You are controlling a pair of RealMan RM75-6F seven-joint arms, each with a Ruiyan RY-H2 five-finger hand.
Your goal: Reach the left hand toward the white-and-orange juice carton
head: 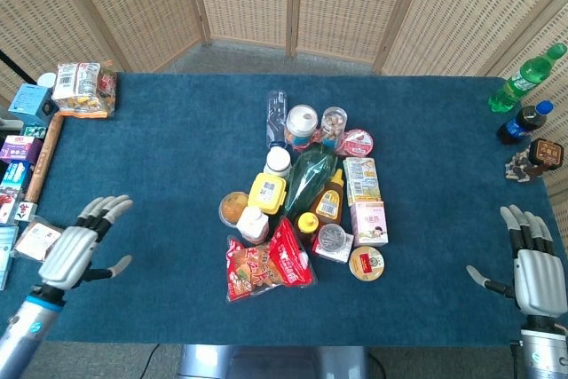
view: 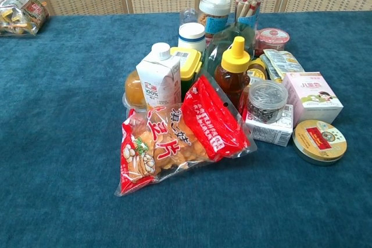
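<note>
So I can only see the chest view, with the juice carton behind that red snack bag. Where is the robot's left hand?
Observer: The left hand hangs over the blue cloth at the table's left edge, well short of the juice carton.
Operator: Is it holding anything?
Observer: No, its fingers are spread and empty.
Operator: And the other hand?
Observer: The right hand is at the far right edge, also empty.
Operator: Anything else I'm missing?
Observer: A green soda bottle stands at the table's far right corner.
</note>
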